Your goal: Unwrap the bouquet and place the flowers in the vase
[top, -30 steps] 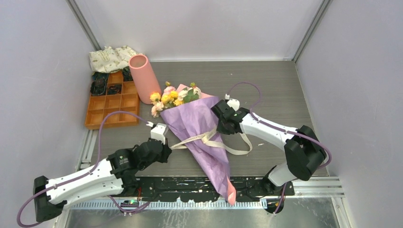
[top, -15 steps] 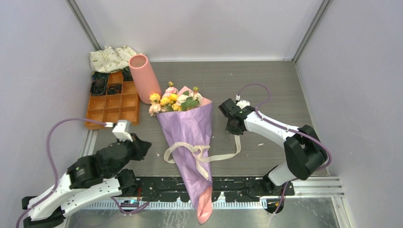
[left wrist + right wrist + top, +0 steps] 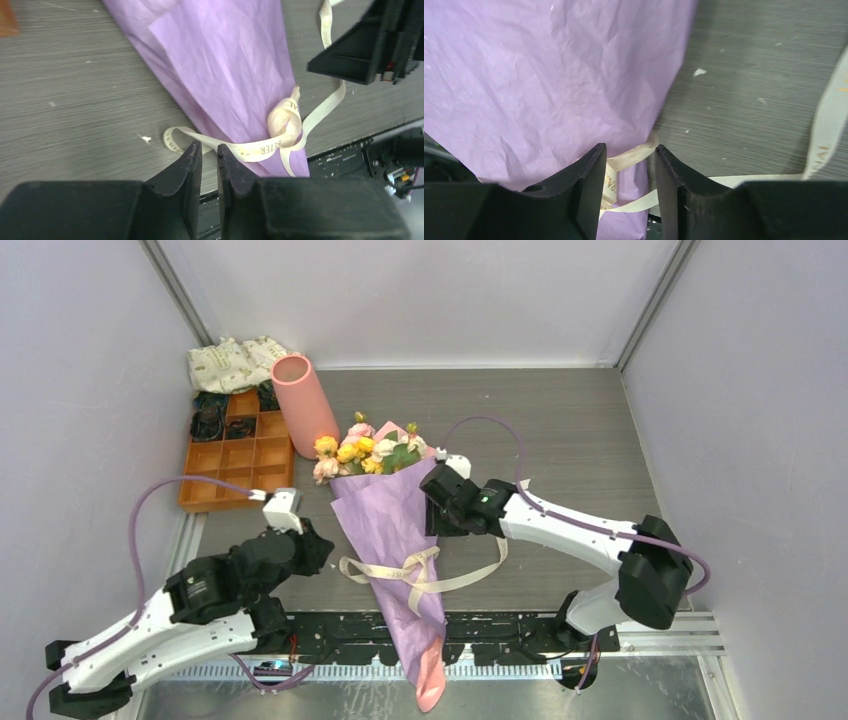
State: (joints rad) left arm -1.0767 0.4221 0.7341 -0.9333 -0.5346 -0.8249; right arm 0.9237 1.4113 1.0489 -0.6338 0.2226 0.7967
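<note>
**Bouquet lies tied on the table**

We see the bouquet, a cone of crinkled purple paper, flat on the grey wood-grain table, its blooms near the matte pink cylindrical vase. Our left gripper is parted by a slit and our right gripper stands wider. Both hold nothing, near the cream ribbon.
</note>
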